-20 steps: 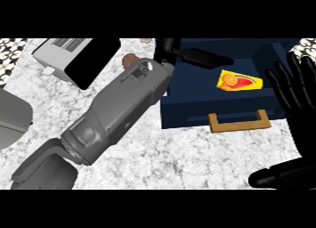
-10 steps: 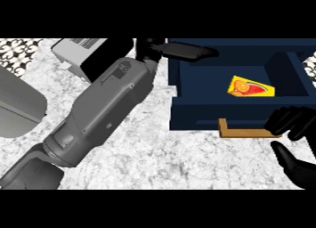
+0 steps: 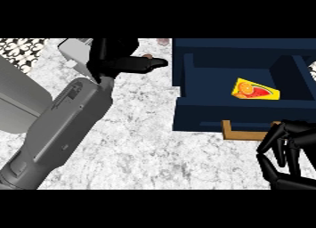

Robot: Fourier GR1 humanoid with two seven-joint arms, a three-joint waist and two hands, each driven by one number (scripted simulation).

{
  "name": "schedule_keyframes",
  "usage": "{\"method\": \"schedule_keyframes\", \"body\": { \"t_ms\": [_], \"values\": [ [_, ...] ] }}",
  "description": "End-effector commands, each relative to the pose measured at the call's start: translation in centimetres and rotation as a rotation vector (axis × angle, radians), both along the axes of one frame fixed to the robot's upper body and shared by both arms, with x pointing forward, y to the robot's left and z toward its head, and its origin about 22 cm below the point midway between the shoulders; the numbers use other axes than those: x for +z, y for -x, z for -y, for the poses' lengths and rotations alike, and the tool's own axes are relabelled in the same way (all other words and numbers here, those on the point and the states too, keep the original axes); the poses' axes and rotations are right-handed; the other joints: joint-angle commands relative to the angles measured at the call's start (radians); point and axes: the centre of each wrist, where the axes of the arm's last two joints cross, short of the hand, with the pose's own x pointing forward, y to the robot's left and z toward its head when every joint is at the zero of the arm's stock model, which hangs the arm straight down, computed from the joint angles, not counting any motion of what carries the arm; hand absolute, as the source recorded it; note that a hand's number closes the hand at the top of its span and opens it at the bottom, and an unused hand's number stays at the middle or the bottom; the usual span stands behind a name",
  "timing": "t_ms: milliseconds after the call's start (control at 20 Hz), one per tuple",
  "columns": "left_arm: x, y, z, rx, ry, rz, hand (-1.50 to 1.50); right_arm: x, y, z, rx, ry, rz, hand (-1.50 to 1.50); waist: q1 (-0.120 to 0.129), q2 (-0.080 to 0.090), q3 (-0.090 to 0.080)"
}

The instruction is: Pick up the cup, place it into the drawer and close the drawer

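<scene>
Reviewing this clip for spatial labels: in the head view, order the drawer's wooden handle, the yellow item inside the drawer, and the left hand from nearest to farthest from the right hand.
From the right hand, at lower right:
1. Wooden handle, just beside its fingers on the drawer front.
2. Yellow item, inside the open drawer, farther up.
3. Left hand, across the counter at upper left.

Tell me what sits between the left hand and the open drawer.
Two small objects do. The left hand is at the counter's far side, left of the dark blue drawer, with a small pinkish object and a partly hidden brown round one on the marbled counter between them. Whether it holds the cup cannot be seen. Inside the drawer lies a yellow wedge-shaped item, leaving free floor beside it.
</scene>
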Motion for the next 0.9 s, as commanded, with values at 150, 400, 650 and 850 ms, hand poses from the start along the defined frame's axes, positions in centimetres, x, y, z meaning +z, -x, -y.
{"method": "schedule_keyframes", "body": {
  "t_ms": [150,400,650,850],
  "values": [
    [-1.6,4.1,-7.5,0.013,0.011,-0.038,-1.5,-2.5,-2.1,-0.4,-0.039,0.103,-0.06,1.5,0.002,0.006,0.001],
    [-1.8,6.4,-11.3,0.027,0.032,-0.028,-1.5,-2.4,-3.1,-0.3,-0.049,0.314,0.022,1.5,0.004,0.008,0.001],
    [-3.5,8.8,-13.5,0.039,0.044,-0.04,-1.5,-4.3,-2.7,-1.8,0.007,0.58,0.086,1.5,0.001,0.007,0.001],
    [-5.8,11.1,-15.9,0.029,0.031,-0.037,-1.5,-8.2,-5.1,-3.3,-0.016,0.668,0.095,1.5,0.003,0.011,0.001]
  ]
}}
